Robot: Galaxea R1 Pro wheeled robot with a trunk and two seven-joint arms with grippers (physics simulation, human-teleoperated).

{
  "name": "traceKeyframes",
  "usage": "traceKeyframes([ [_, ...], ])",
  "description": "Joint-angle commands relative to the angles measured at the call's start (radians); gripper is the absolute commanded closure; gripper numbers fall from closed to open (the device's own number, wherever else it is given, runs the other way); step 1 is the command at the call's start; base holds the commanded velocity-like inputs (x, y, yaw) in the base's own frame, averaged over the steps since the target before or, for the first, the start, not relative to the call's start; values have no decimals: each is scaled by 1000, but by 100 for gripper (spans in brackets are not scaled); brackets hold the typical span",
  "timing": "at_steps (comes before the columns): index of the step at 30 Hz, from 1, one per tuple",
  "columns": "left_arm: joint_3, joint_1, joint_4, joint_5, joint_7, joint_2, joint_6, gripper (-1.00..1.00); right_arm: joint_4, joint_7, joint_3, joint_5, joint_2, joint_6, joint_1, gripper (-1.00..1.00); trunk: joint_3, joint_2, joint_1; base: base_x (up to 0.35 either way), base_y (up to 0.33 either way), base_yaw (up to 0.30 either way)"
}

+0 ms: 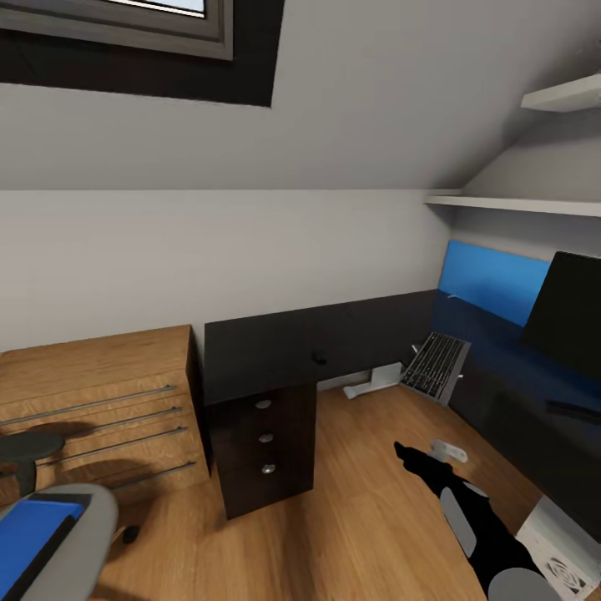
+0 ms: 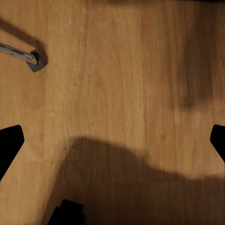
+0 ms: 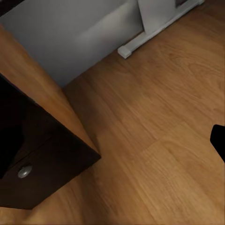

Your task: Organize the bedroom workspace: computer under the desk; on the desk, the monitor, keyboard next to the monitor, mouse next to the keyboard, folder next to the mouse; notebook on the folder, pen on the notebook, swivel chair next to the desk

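Attic bedroom, wood floor. The desk (image 1: 275, 351) wraps the corner, monitor (image 1: 563, 313) on its right wing, keyboard (image 1: 434, 363) propped against its edge. Blue folder (image 1: 29, 530) sits on the swivel chair (image 1: 79, 522). Left gripper (image 2: 112, 140) is spread wide, holding nothing; nothing in the right gripper (image 1: 409, 455). Looks like the keyboard is up next.

Attic bedroom fitted as a home office. Indicators: sloped white ceiling with a skylight (image 1: 125, 21); wood-plank floor (image 1: 359, 501); L-shaped black bench (image 1: 284, 346) with a three-drawer unit (image 1: 265, 446); wide monitor (image 1: 568, 313) near the bench's right edge; low wooden cabinet (image 1: 96, 401); wall shelves (image 1: 517, 203); grey swivel chair (image 1: 75, 534).
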Motion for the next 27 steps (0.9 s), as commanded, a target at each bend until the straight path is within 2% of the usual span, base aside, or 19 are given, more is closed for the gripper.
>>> traceKeyframes([
  [1,-2,-1,1,6,-1,0,-3,-100,0,7,-3,-7,5,6,0,-100,-1,-1,0,0,0,-30],
  [3,-2,-1,1,6,-1,0,-3,-100,9,9,-3,-6,20,4,0,-100,0,-1,0,0,0,-135],
  [8,-2,-1,1,6,-1,0,-3,-100,12,10,-3,-5,30,3,0,-100,3,-1,0,0,0,-223],
  [22,-2,-1,1,5,-2,0,-3,-100,20,10,-3,-6,37,3,0,-100,1,-1,0,0,0,-261],
  [27,-2,-1,1,5,-2,0,-3,-100,21,10,-3,-6,45,2,0,-100,-2,-1,0,0,5,-137],
])
